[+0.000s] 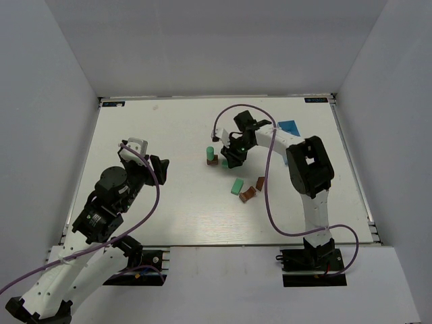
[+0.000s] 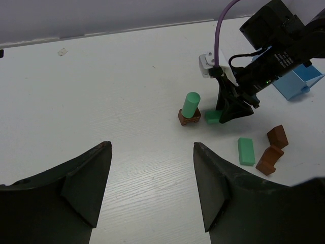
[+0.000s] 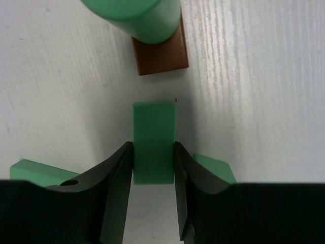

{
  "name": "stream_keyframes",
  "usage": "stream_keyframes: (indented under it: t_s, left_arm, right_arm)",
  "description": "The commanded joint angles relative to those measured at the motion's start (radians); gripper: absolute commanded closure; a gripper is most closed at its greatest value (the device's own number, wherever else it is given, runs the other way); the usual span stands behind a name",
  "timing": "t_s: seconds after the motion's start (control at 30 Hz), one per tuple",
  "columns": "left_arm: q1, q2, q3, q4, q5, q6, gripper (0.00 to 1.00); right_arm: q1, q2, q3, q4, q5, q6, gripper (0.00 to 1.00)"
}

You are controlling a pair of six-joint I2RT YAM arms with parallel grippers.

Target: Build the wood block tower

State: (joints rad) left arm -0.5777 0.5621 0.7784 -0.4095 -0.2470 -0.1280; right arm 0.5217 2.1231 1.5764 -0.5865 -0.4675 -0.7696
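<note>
Right gripper (image 3: 153,155) clamped on a green block (image 3: 154,127). In the right wrist view the block's long axis runs 6 to 12 o'clock. Its free end points at 12 toward the tower (image 1: 210,155) close by: an upright green cylinder (image 3: 133,15) on a brown base (image 3: 160,56). Left gripper (image 2: 151,147) has jaws apart and holds nothing.

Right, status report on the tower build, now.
Left gripper open, empty. Right gripper jaws shut on mint-green rectangular wood block beside tower, green cylinder on brown block. Nothing between them.
</note>
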Motion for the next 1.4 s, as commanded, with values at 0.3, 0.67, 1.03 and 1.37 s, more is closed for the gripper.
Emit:
stream_keyframes:
  t_s: [0.3,0.67,1.03,1.37]
  left_arm:
    - [0.006,0.001,0.007,0.0,0.002,-0.002,0.23]
    - [0.006,0.01,0.007,0.0,-0.008,-0.002,0.23]
    - [0.006,0.01,0.007,0.0,-0.008,0.007,0.23]
    - [0.006,0.01,0.007,0.0,-0.008,0.007,0.23]
  right_arm:
    - [-0.014,0.018,0.031,0.063,0.013,-0.152,1.0]
    - [-0.009,0.051,0.062,0.011,-0.031,-0.307,1.0]
    - [-0.005,0.078,0.103,-0.016,-0.045,-0.323,1.0]
    - [0.008,0.066,0.085,-0.019,-0.06,-0.318,1.0]
